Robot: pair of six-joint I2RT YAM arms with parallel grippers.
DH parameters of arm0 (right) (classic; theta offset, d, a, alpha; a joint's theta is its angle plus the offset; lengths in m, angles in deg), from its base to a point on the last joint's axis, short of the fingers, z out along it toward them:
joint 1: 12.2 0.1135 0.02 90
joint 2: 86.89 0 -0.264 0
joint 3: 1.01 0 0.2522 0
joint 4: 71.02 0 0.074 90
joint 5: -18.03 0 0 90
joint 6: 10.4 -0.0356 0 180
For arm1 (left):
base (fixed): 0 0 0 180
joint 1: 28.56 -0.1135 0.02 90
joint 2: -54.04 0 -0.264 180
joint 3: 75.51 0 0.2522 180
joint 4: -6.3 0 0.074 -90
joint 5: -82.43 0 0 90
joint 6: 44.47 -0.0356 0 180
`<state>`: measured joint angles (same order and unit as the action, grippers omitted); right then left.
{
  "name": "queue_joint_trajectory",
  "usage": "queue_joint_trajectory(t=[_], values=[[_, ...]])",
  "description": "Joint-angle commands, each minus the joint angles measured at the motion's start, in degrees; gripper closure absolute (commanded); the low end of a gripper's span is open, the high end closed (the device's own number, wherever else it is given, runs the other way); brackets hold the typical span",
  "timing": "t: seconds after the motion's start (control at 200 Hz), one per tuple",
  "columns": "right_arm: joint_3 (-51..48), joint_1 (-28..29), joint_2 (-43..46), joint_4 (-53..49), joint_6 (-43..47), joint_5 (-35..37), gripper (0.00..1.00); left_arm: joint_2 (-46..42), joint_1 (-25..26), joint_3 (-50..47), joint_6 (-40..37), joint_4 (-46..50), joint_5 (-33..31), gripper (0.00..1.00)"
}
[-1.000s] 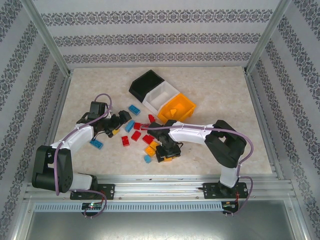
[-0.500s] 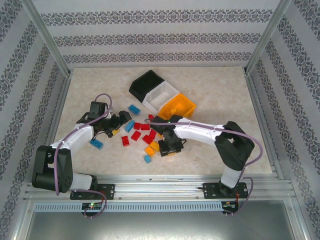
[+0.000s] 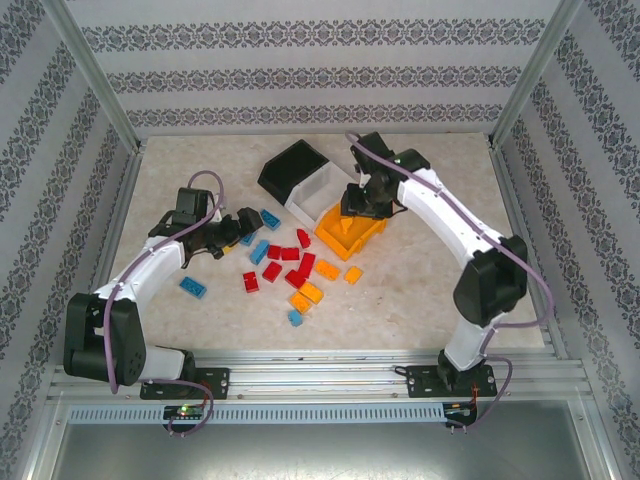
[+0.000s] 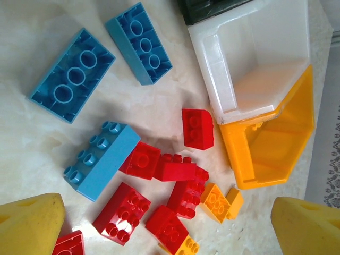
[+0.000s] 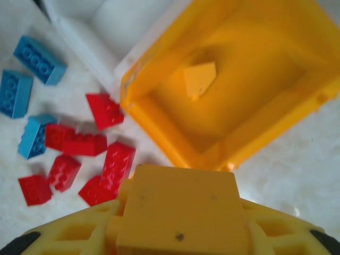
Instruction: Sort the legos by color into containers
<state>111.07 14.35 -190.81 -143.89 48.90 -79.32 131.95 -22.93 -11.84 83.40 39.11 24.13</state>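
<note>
Orange brick (image 5: 180, 207) sits clamped in the right jaws, orange-yellow bin (image 5: 265, 69) just ahead below. Clear its near rim before releasing. Left jaws stand open.

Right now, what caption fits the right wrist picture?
Right gripper holds an orange lego above the orange-yellow bin.

Black bin (image 4: 212, 8) mostly past the left wrist view's top edge; orange bin (image 3: 345, 238) partly behind the right arm (image 3: 440, 205).
</note>
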Motion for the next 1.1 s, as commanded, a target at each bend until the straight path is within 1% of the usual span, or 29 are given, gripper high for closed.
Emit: queue_joint_trajectory(t=[0.0, 0.215, 0.365, 0.485, 0.565, 0.639, 0.764, 0.939, 1.094], values=[[4.7, -2.1, -7.4, -3.9, 2.9, -0.8, 0.62, -1.6, 0.5, 1.1, -3.8, 5.2, -1.4, 0.0], [13.6, -3.3, -18.6, -6.0, 4.3, 0.4, 0.6, -2.4, 0.5, 1.6, -6.8, 10.3, -3.8, 0.0], [16.1, -3.6, -22.5, -6.3, 4.5, 1.0, 0.59, -2.3, 0.5, 1.8, -8.4, 12.4, -4.7, 0.0], [16.2, -4.2, -23.8, -6.2, 4.1, 1.4, 0.54, -1.7, 0.5, 2.0, -8.9, 13.0, -4.7, 0.0], [16.3, -4.6, -23.5, -6.3, 3.9, 1.9, 0.51, -1.1, 0.4, 2.4, -9.2, 13.1, -4.5, 0.0], [16.3, -4.7, -22.8, -6.4, 3.7, 2.6, 0.45, -0.4, 0.5, 2.7, -9.5, 13.2, -4.4, 0.0], [16.3, -4.8, -21.4, -7.0, 3.4, 3.1, 0.41, 0.8, 0.5, 3.1, -9.9, 12.9, -4.3, 0.0], [15.4, -4.8, -19.1, -7.9, 2.9, 4.0, 0.38, 0.9, 0.5, 2.3, -9.7, 12.5, -3.7, 0.0], [13.5, -4.5, -14.2, -7.1, 1.8, 3.9, 0.37, 0.8, 0.5, 2.2, -10.6, 13.6, -3.6, 0.0]])
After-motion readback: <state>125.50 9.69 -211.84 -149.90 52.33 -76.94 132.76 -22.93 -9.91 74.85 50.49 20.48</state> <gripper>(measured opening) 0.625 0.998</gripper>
